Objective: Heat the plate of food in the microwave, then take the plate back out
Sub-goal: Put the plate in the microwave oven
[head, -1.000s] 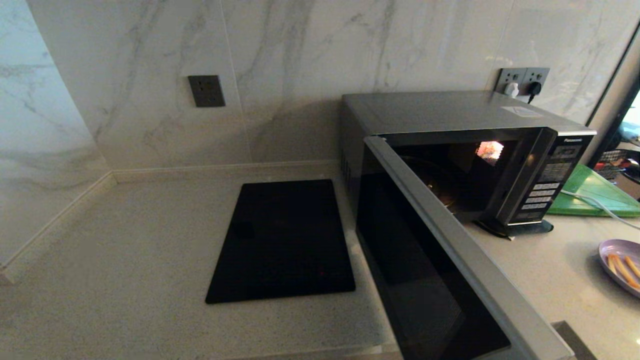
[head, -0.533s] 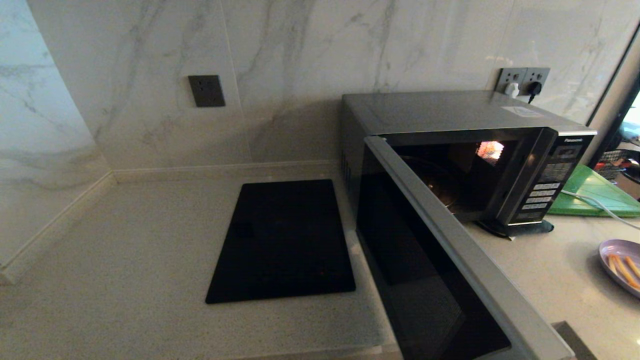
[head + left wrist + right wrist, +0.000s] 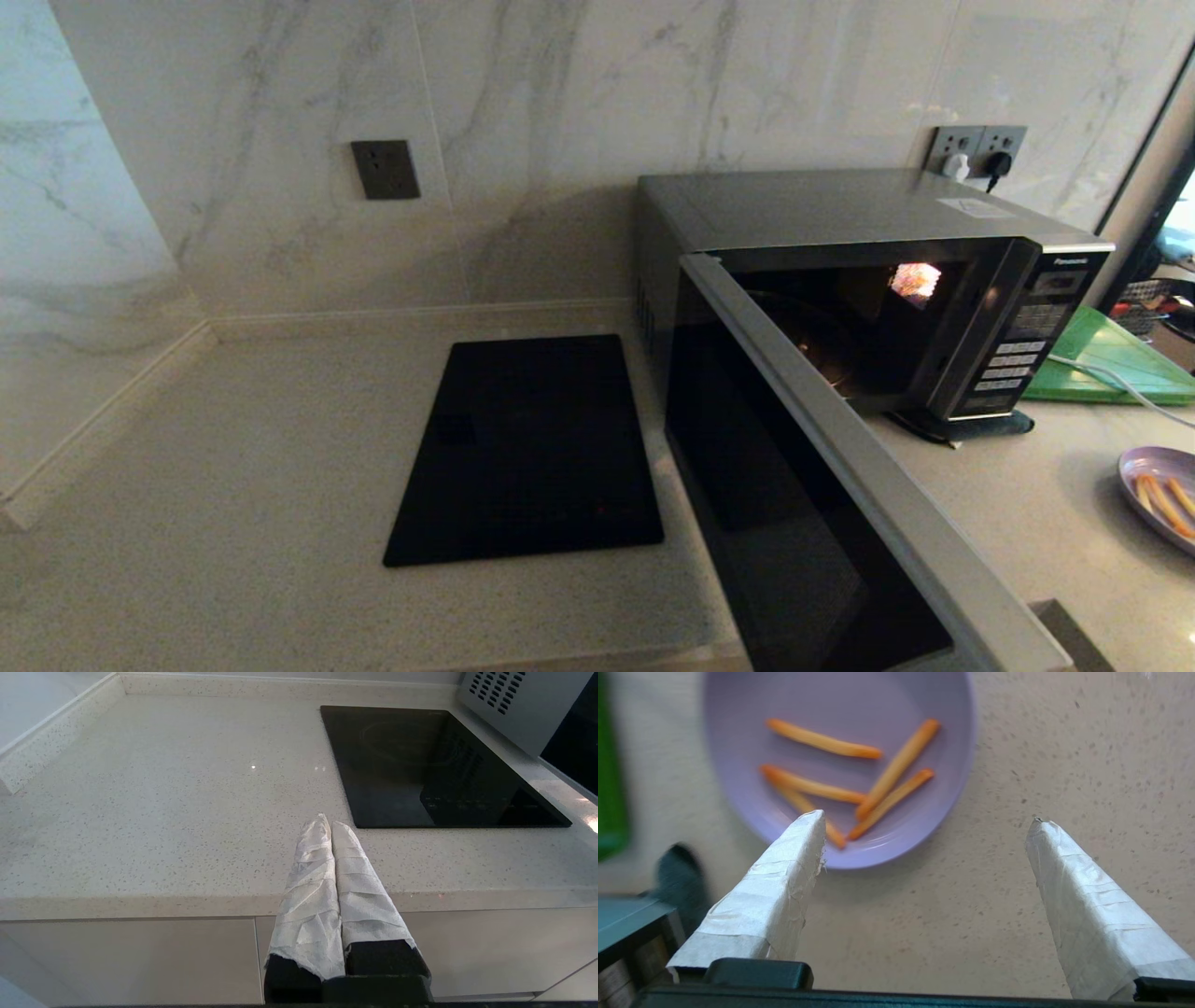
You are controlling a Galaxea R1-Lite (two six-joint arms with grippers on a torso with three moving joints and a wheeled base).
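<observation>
Head view unchanged since earlier: microwave door open, plate of fries on counter. Right gripper spread wide, apparently above plate rim; loading pending. Left gripper parked, pressed together.

The countertop is looking like speckled pale stone, faintly glossy; the wall is showing polished, veined marble; the cooktop is gleaming as smooth black glass. The microwave is wearing brushed grey metal, its door glossy dark glass; the plate of food is looking smooth — matt lavender; the right gripper fingers are wearing creased white tape.
</observation>
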